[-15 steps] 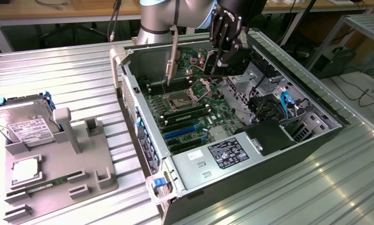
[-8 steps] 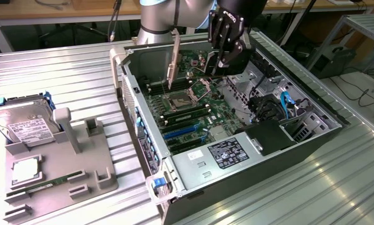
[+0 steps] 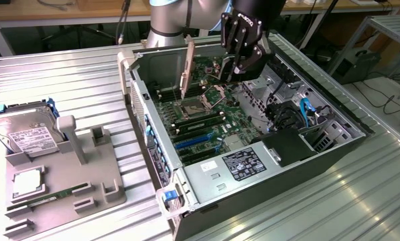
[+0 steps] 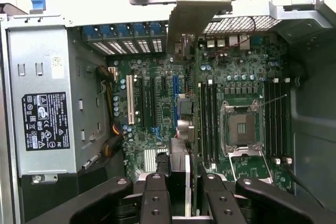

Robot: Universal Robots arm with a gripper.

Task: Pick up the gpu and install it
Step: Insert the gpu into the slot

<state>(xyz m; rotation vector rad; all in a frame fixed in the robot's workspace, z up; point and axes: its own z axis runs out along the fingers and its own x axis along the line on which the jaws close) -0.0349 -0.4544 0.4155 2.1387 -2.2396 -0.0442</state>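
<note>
Ribbed metal table [image 3: 65, 75] under open computer case [image 3: 320, 165]

GPU [image 3: 187, 68]: thin flat card w/ pale metal end bracket, held upright on edge (nearly vertical, slight tilt) above the open PC case [image 3: 153, 130]. In the exterior view it hangs over the case's motherboard [image 3: 200, 125], toward the case's far wall, not seated in any slot. In the wrist view the GPU [image 4: 185, 166] shows edge-on, bracket end pointing toward the case's rear vents.
</note>
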